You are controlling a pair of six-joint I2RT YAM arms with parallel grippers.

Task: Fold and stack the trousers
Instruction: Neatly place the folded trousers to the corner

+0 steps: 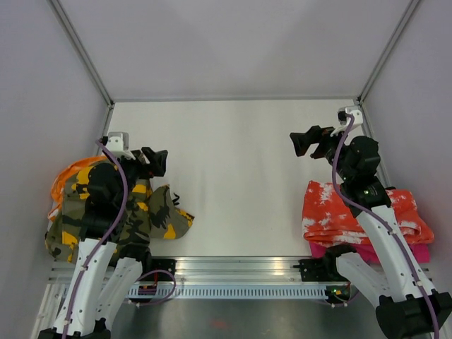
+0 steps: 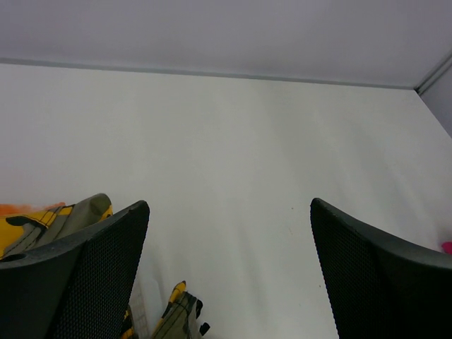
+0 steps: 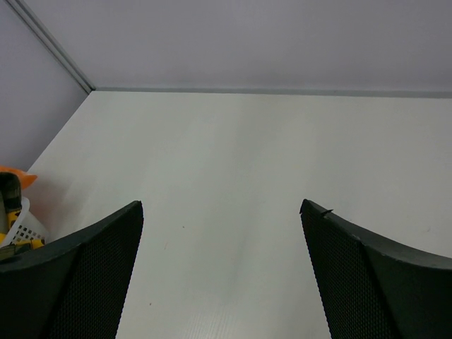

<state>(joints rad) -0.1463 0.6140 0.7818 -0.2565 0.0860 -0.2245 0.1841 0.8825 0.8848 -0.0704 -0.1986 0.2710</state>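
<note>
Orange-red trousers (image 1: 328,210) lie folded on the surface (image 1: 233,176), right edge; left end effector (image 1: 157,162) and right end effector (image 1: 304,143) stand wide, empty.

Left arm (image 1: 106,185) and right arm (image 1: 364,169) hover, fingers (image 2: 85,275) spread wide.

The table (image 1: 233,176) is looking smooth and matt, while the camouflage trousers (image 1: 159,215) and orange-red trousers (image 1: 332,208) are lying as soft creased cloth. The pads (image 2: 106,261) of the left gripper (image 2: 229,205) are showing a fine black mesh texture
</note>
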